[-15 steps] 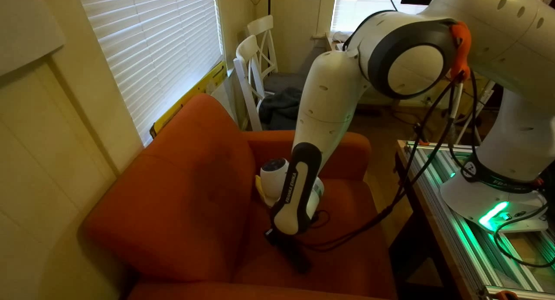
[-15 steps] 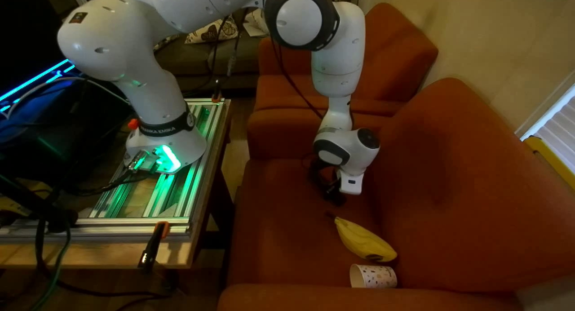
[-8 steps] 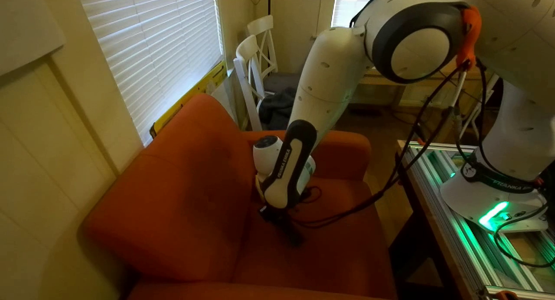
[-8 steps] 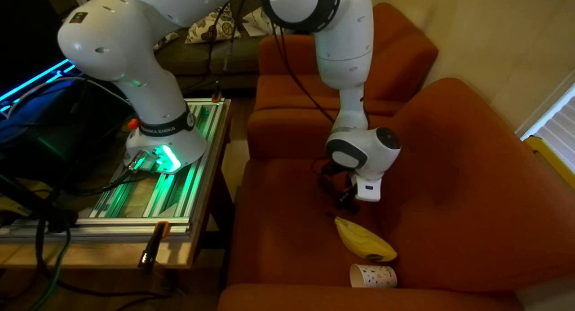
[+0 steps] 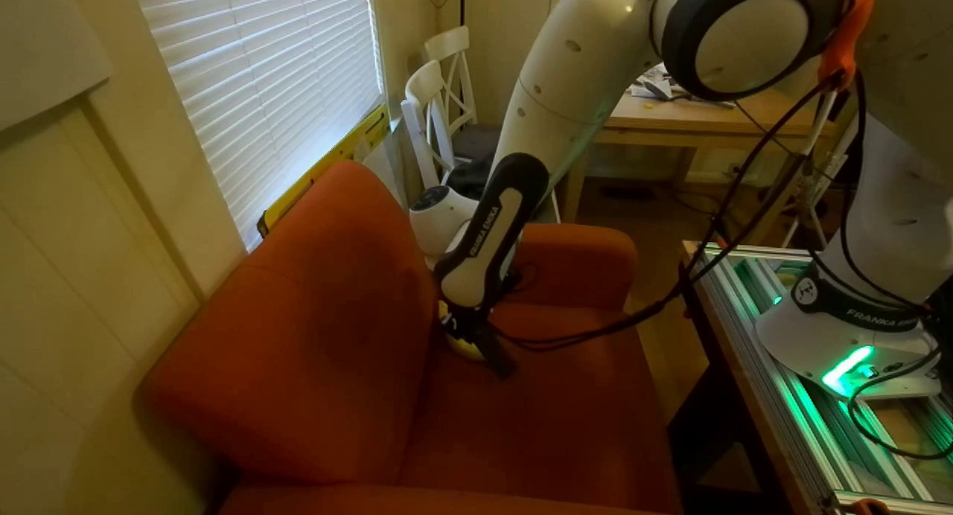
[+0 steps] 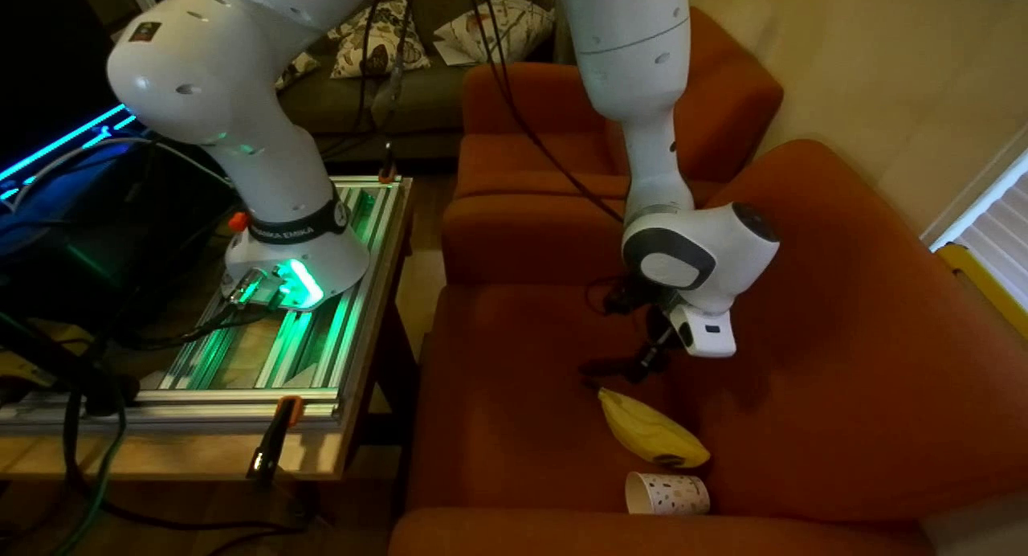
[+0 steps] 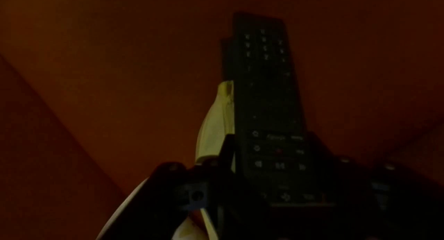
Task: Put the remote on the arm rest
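The black remote (image 7: pixel 265 94) lies between the two fingers of my gripper (image 7: pixel 272 139) in the wrist view, its buttons facing the camera. The gripper is shut on its sides, and the remote's far end sticks out past the fingertips. In an exterior view the remote (image 5: pixel 497 357) shows as a dark bar angling down from the gripper, above the orange seat. One padded arm rest (image 5: pixel 577 251) stands beyond my hand; the same arm rest (image 6: pixel 562 533) runs along the bottom of an exterior view. The opposite arm rest (image 6: pixel 518 239) lies behind the wrist.
A yellow banana (image 6: pixel 649 429) rests on the seat just past my gripper, partly behind the remote in the wrist view. Beside it a speckled paper cup (image 6: pixel 671 494) lies on its side by the arm rest. The chair back (image 6: pixel 819 339) rises close to my hand.
My arm has carried the remote across the seat, nearer to the chair back, the banana and the cup-side arm rest. The grip is unchanged; banana and cup have stayed put.
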Tool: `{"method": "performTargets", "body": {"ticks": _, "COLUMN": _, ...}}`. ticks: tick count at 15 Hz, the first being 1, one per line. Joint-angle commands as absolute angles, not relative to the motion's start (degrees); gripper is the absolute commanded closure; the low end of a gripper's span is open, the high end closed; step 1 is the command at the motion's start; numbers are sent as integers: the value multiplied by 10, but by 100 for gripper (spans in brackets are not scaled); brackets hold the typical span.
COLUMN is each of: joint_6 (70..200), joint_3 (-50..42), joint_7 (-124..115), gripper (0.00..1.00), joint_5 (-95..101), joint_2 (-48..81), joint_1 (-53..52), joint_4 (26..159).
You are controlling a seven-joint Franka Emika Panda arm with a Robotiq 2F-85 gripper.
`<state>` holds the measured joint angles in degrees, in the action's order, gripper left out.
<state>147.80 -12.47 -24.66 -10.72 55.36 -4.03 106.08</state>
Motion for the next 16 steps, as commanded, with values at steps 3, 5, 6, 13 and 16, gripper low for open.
{"method": "performTargets", "body": {"ticks": 3, "joint_6": 1405, "joint_3": -154, "joint_7": -221, "gripper": 74, "joint_5": -23, "joint_2": 520, "joint_1": -46, "joint_4": 1035}}
{"method": "performTargets", "body": {"ticks": 5, "joint_6": 1390, "joint_3": -153, "joint_7": -214, "gripper": 74, "joint_5": -6, "joint_2": 519, "joint_1": -42, "joint_4": 1021}}
{"method": "performTargets", "body": {"ticks": 6, "joint_6": 1385, "joint_3": -153, "joint_7": -210, "gripper": 74, "joint_5": 0, "joint_2": 517, "joint_1": -40, "joint_4": 1019}}
{"method": "performTargets", "body": {"ticks": 13, "joint_6": 1340, "joint_3": -157, "joint_7": -176, "gripper": 74, "joint_5": 26, "joint_2": 503, "joint_1": -15, "joint_4": 1018}}
{"method": "performTargets", "body": {"ticks": 16, "joint_6": 1317, "joint_3": -158, "joint_7": -151, "gripper": 74, "joint_5": 31, "joint_2": 494, "joint_1": 3, "joint_4": 1020}}
